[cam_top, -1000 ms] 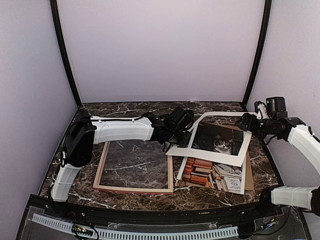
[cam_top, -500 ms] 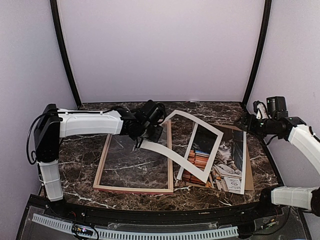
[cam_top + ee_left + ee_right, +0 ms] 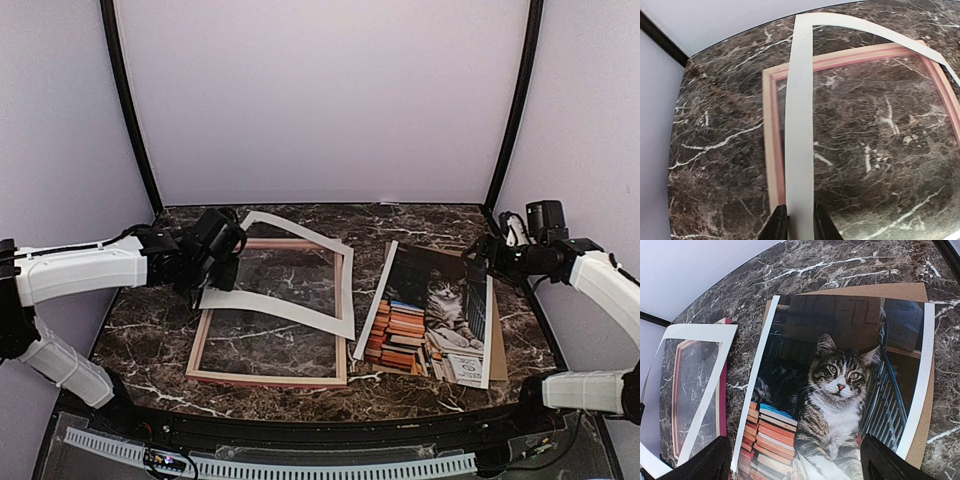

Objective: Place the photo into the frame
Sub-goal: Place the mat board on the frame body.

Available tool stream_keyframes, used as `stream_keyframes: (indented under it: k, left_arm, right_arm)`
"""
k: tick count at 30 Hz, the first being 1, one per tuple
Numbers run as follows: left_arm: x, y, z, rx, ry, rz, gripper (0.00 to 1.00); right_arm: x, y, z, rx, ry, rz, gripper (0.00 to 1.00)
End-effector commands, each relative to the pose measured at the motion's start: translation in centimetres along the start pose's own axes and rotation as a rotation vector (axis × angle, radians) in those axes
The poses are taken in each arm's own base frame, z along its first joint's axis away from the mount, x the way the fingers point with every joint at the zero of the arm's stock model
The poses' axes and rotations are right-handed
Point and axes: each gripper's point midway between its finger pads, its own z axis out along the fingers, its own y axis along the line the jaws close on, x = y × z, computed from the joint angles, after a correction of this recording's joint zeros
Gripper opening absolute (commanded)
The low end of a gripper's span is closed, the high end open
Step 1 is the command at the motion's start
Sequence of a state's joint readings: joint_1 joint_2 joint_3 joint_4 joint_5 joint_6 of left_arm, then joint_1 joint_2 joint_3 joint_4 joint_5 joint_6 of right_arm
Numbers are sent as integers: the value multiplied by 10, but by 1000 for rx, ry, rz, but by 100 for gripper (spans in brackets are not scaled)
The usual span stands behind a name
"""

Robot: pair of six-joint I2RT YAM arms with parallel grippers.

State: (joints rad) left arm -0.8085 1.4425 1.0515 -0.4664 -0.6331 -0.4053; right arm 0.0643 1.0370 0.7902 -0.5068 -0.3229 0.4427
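Note:
The photo of a tabby cat and books lies face up on a brown cardboard board at the right. It also shows in the right wrist view. The frame lies flat at the left, pale wood side up. My left gripper is shut on the edge of a white mat border that hangs tilted over the frame. In the left wrist view the gripper pinches the mat strip above the frame's rail. My right gripper is open and empty above the photo's far right corner.
The cardboard sticks out past the photo's far and right edges. The mat and the frame's pink side edge lie just left of the photo. Black corner posts and lilac walls close in the marble table.
My left arm has swung left, carrying the white mat off the photo and over the frame. The photo now lies uncovered. The right gripper has barely moved.

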Motion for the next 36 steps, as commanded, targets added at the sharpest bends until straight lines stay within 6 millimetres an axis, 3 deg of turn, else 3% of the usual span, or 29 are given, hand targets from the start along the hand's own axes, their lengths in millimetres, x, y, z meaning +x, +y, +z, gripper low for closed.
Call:
stream_keyframes:
  k: [1,12,22,36]
  left_arm:
    - [20,47,-8,-103,16,-65,17]
    - [49,60,0,-191,100,-60,17]
    - [57,47,11,-153,126,-37,17]
    - [77,38,8,-36,139,-51,17]
  right_arm:
    - [-1,3,10,-34,0,-11,91]
    - [1,-1,20,-35,26,-20,91]
    - [7,-6,25,-24,41,-21,91]
    - [9,-9,29,-17,50,-15,90]
